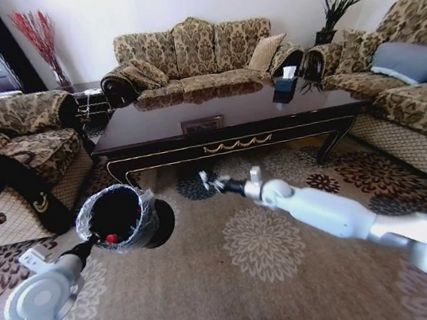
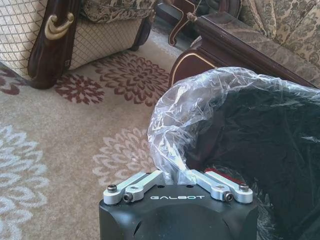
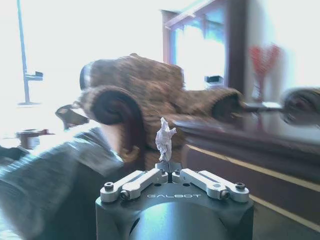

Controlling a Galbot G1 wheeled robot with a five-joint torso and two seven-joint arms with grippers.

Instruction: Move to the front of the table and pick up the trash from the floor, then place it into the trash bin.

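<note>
Meanwhile right gripper [image 3: 167, 170] pinches white wrapper [image 3: 164, 140]; left gripper [image 2: 176, 175] clamps trash bin [image 2: 260, 130] rim.

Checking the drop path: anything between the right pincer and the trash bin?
Bare carpet only, in the head view. The right pincer, shut on a white wrapper, hangs beside the trash bin that the left pincer holds.

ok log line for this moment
left gripper: shut on trash bin rim, lifted | right gripper: shut on white wrapper, near table
</note>
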